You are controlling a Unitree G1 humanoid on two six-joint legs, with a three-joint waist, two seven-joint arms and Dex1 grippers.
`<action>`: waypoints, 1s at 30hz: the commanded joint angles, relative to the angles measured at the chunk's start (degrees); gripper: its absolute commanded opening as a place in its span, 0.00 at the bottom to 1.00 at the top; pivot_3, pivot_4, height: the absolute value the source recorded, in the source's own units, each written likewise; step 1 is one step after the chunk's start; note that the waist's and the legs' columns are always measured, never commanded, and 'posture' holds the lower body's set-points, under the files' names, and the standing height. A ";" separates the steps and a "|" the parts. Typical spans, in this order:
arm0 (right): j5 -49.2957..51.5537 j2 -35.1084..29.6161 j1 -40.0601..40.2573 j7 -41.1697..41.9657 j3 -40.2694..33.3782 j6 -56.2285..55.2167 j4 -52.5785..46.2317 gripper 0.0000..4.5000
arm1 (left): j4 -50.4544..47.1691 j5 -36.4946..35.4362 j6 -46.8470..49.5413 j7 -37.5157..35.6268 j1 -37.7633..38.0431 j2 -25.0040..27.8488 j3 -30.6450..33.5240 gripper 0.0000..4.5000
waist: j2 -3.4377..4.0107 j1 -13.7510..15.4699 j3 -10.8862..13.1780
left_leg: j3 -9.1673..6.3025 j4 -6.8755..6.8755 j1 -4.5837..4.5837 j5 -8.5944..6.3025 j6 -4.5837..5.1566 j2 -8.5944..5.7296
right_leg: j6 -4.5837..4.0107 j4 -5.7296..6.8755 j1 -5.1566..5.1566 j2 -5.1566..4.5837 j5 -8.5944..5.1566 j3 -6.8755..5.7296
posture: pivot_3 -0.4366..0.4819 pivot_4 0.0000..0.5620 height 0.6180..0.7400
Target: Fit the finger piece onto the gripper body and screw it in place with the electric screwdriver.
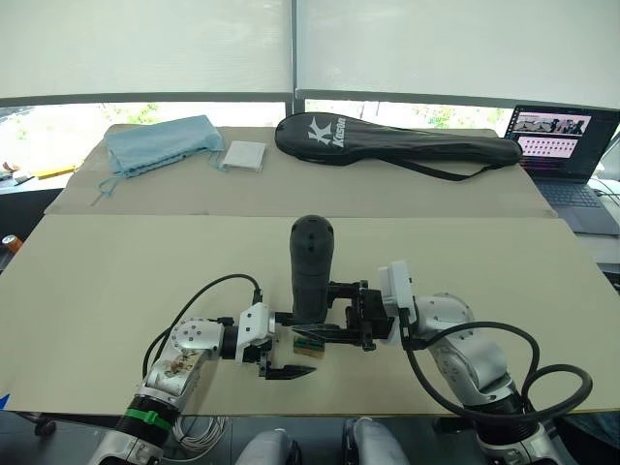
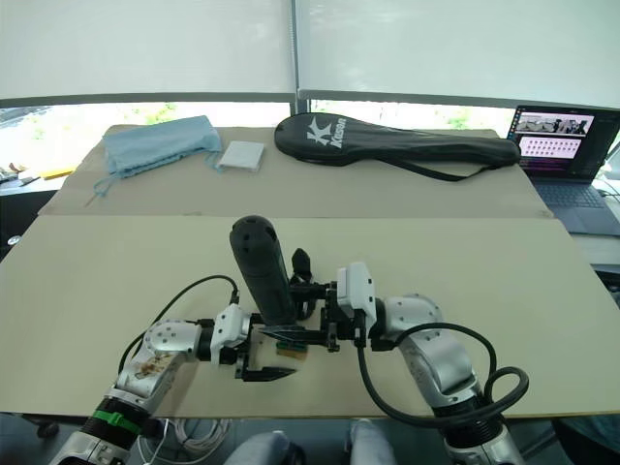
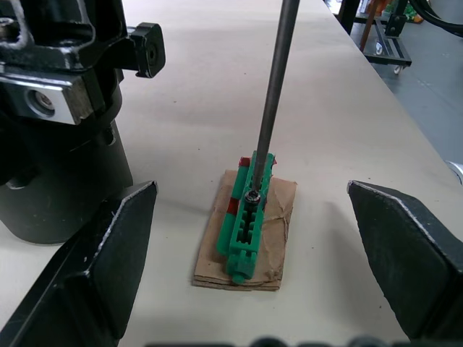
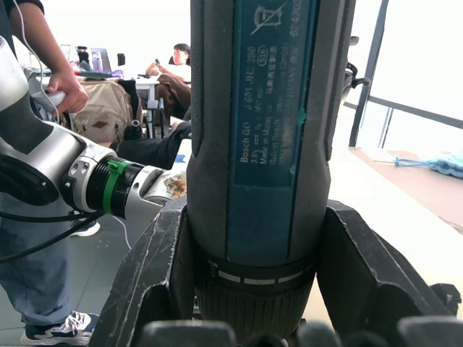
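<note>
Right pincer [image 2: 291,334] clamps the thick black electric screwdriver [image 2: 263,271], left pincer [image 3: 253,246] gaping empty; keep its bit plumb on the green block's [image 3: 246,224] screw.

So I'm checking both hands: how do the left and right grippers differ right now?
The left gripper is open, its black fingers spread either side of the small green-and-tan flat block, holding nothing. The right gripper is shut on the thick black electric screwdriver, held upright. Only the left hovers low over the beige table.

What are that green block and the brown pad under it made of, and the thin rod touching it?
The green block looks like matte moulded plastic with ridges. The brown pad seems to be creased layered cardboard. The screwdriver bit appears to be dull grey metal.
</note>
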 commanded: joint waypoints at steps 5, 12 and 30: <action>0.61 0.38 -0.61 -0.03 -0.35 -1.05 -1.30 0.43 | 3.88 1.76 -0.85 -0.45 1.96 -0.47 -2.61 0.99 | 0.04 0.01 -0.02 | 0.00 0.00 0.01 0.00 0.00 0.00 | 0.00 0.00 0.01 -0.01 0.00 0.01 | 0.48 0.27 1.00; 0.60 0.42 -1.00 -0.06 -0.44 -0.81 -1.18 0.43 | 4.94 1.89 -1.87 -0.61 1.97 -0.60 -2.57 0.99 | 0.07 0.01 -0.05 | 0.00 0.00 0.03 0.00 0.00 0.00 | 0.00 0.00 0.03 -0.01 0.00 0.02 | 0.48 0.27 1.00; 0.26 0.29 -1.32 -0.15 0.02 -0.10 -0.93 0.43 | 4.07 1.74 -1.35 -0.45 1.97 -0.46 -2.50 0.99 | 0.09 0.01 -0.05 | 0.00 -0.01 0.03 0.00 0.00 0.00 | 0.00 0.01 0.03 -0.04 0.00 0.03 | 0.48 0.27 1.00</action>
